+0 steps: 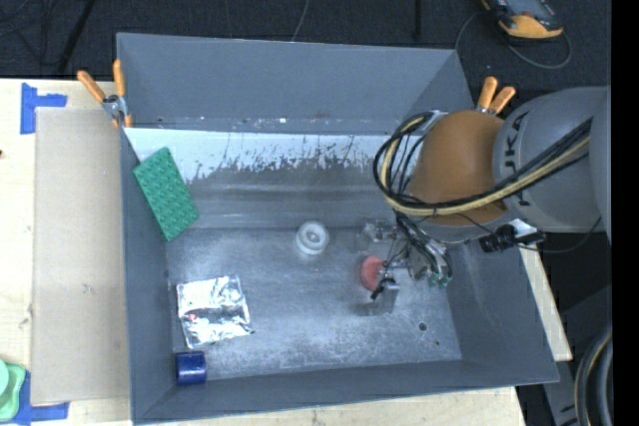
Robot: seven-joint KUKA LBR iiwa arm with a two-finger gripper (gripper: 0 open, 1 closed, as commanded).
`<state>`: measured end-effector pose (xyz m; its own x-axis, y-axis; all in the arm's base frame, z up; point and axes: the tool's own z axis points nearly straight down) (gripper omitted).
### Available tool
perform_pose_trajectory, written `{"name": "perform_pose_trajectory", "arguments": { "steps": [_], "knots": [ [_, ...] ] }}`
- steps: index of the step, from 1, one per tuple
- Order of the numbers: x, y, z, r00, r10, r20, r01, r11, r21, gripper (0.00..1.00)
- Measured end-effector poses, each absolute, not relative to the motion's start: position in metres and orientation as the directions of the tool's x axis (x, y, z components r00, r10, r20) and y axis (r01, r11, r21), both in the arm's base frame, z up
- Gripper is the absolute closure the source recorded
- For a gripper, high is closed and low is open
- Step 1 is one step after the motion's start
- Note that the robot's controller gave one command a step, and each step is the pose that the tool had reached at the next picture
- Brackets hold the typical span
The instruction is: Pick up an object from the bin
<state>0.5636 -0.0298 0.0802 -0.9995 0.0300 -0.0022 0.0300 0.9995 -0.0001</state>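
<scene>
Here, a small red object (370, 268) lies on the floor of the grey metal bin (290, 90), right of centre and nearer the right wall than the left. It shows as a rounded lump with part of it hidden, so no long axis or pointing direction can be made out. The gripper (384, 286) is down at floor level just beside it, on its lower right and touching or nearly so. Whether the gripper is open or closed, and whether it has hold of the red object, cannot be told from this angle. Above the gripper, the wrist's orange cover (454, 170) and a loop of black and yellow cables (397, 177) lead back to the grey arm (559, 165) at the right. A small white ring-shaped cap (312, 237) sits near the bin's centre, a little to the left of the red object and apart from it. Well away on the left, a crumpled silver foil packet (212, 310) lies flat. A blue cylinder (191, 366) rests in the lower left corner, and a green studded building plate (166, 193) leans tilted against the left wall.
</scene>
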Motion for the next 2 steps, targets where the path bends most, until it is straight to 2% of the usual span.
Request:
{"name": "perform_pose_trajectory", "arguments": {
  "steps": [1,2],
  "knots": [
    [0.562,-0.029,0.083,-1.0,0.029,-0.001,0.029,1.0,0.0,1.0],
    [0.554,-0.057,0.216,-0.999,0.05,-0.009,0.05,0.999,-0.001,1.0]
  ]
}}
